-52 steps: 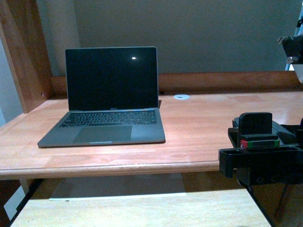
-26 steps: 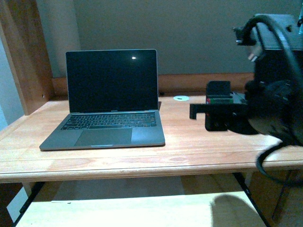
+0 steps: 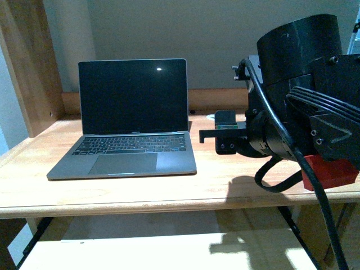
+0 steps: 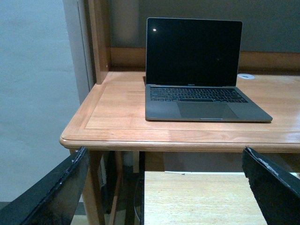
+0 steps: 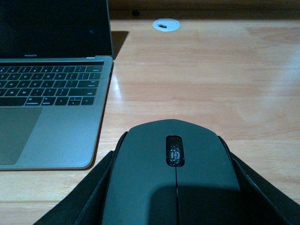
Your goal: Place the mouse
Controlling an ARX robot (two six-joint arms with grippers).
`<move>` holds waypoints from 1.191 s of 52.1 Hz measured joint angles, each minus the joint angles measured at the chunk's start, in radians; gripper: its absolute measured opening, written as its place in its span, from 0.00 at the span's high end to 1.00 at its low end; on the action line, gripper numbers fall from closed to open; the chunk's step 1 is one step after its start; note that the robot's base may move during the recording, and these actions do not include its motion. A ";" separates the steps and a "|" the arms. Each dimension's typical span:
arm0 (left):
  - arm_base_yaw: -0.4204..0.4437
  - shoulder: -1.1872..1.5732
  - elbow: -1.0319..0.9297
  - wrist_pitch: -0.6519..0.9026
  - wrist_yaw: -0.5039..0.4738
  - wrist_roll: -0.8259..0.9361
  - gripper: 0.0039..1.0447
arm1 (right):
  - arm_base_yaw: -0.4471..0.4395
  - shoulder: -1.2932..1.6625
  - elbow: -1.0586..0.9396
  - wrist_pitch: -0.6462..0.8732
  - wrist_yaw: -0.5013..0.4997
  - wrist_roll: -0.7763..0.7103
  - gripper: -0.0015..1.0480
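The mouse (image 5: 154,183), black, matte and rounded with a scroll wheel, fills the lower part of the right wrist view. My right gripper (image 5: 171,140) is shut on it, with one black finger on each side. It is held well above the wooden desk's front edge, to the right of the laptop (image 5: 47,93). In the front view my right gripper (image 3: 216,135) reaches over the desk's front edge beside the laptop (image 3: 132,118); the bulky arm hides the mouse there. My left gripper (image 4: 164,197) hangs open and empty in front of the desk's front edge, lower than the desktop.
The open grey laptop (image 4: 194,61) has a dark screen and stands left of the middle. A white cable grommet (image 5: 166,25) sits near the desk's back rail. A wooden side panel (image 3: 22,67) closes the left end. A lower shelf (image 3: 169,253) lies under the desktop.
My right arm has swung up from the lower right and moved left and forward over the desk's front edge, carrying the mouse toward the laptop's right side. The laptop has not moved.
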 joint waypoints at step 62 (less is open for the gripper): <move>0.000 0.000 0.000 0.000 0.000 0.000 0.06 | -0.115 0.488 0.535 -0.214 0.011 -0.006 0.40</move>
